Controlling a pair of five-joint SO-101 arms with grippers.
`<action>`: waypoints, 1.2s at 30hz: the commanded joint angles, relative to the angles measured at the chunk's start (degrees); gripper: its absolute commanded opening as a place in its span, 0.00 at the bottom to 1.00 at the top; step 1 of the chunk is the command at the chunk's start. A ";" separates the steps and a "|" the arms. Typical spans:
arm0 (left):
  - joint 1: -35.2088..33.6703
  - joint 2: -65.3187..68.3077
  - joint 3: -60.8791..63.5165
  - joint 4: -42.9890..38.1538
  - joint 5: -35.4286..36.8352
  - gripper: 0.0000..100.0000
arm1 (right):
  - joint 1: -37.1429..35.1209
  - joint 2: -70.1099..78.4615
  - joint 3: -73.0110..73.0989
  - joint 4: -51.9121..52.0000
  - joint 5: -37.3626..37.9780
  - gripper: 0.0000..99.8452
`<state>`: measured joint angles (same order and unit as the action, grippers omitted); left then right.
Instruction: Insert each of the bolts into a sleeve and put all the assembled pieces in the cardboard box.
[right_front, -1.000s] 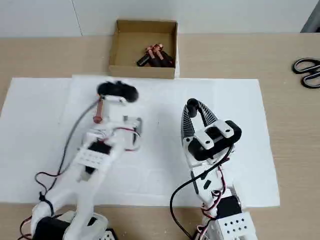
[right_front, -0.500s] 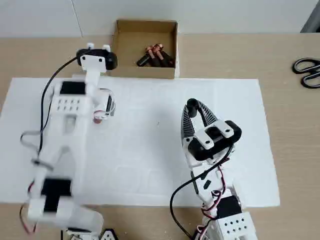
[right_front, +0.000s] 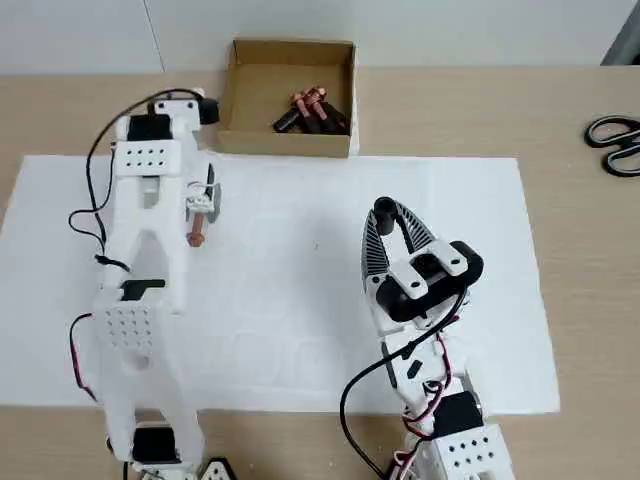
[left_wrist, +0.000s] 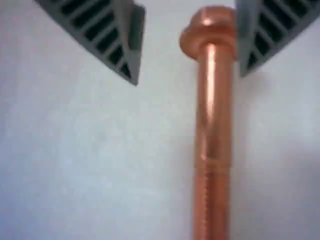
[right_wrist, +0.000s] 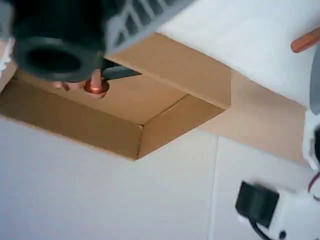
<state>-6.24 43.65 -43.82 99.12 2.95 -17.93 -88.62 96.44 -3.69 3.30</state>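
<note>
Grey-fingered left end effector (left_wrist: 187, 75) is released, jaws spread. Copper bolt (left_wrist: 212, 130) lies between them on the white paper sheet (right_front: 300, 330), head against one finger, not clamped. Right end effector (right_front: 390, 214) is clenched on a black sleeve (right_front: 383, 208), over the sheet right of centre.

Progress: a few assembled pieces (right_front: 312, 112) are already in the cardboard box (right_front: 236, 100), in its right half. Left to do, as I judge it: this bolt into this sleeve, then drop the pair in the box. Looks like the last pair.

Room: bolt and sleeve are well apart, with plain sheet between them for the approach. Bolt sits near the box's near-left corner, so watch that wall on the lift. Scissors (right_front: 615, 140) lie at the far right edge of the desk (right_front: 560, 90), well apart from everything.
</note>
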 joint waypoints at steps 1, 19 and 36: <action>-0.35 -0.18 -3.21 0.35 0.18 0.12 | -0.22 -1.27 0.44 0.13 0.44 0.00; 0.35 7.91 -4.26 1.32 -7.56 0.00 | -0.31 -1.27 0.44 0.13 0.44 0.00; 5.01 -22.51 13.32 1.41 -42.37 0.01 | -0.22 -1.27 0.44 0.13 0.44 0.00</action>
<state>-3.52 30.20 -38.20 99.38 -30.99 -17.93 -88.62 96.44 -3.69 3.30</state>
